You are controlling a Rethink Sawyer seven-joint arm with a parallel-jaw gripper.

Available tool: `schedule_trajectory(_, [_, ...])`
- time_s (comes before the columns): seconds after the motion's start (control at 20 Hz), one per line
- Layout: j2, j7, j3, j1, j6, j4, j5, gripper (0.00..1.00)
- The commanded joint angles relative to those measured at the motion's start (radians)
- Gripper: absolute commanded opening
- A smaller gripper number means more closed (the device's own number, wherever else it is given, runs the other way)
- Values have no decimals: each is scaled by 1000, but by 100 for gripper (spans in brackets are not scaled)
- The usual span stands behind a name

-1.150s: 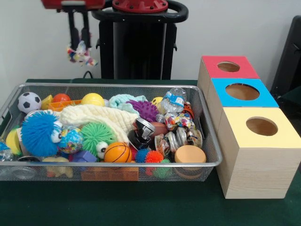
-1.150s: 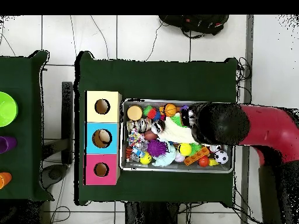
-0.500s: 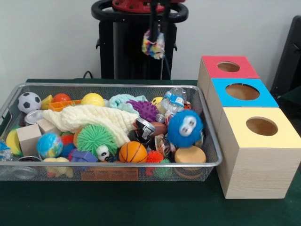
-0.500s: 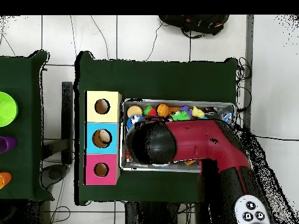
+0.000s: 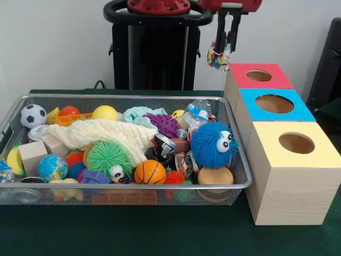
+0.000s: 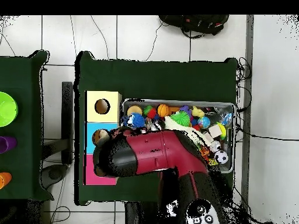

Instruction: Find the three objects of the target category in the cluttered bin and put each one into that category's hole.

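My gripper (image 5: 226,48) hangs high at the right in the front view, shut on a small multicoloured knotted toy (image 5: 217,57). The toy dangles just left of the red box (image 5: 259,76) and a little above its top, beside its round hole. The blue box (image 5: 274,104) and the yellow box (image 5: 296,143) stand in a row in front of the red one, each with a hole in its top. In the overhead view the red arm (image 6: 152,154) covers the gripper, the toy and most of the red box and part of the blue one; the yellow box (image 6: 103,107) shows whole.
The wire mesh bin (image 5: 128,96) holds several toys: a blue fuzzy ball with eyes (image 5: 213,144), a basketball (image 5: 149,172), a green spiky ball (image 5: 108,157), a cream cloth (image 5: 106,133), a soccer ball (image 5: 33,114) and a wooden block (image 5: 32,154). The black pedestal (image 5: 154,48) stands behind.
The gripper has carried the toy rightward from over the bin's left end to beside the red box. The blue fuzzy ball has shifted from the bin's left to its right end.
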State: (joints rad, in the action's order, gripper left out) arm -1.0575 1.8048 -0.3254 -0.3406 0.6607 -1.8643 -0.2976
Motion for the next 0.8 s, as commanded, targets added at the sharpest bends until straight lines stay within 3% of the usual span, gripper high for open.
schedule_trajectory(0.05, [40, 221, 100, -4, -60, -92, 20, 0])
schedule_trajectory(0.8, [31, 191, 138, 10, -87, -118, 49, 0])
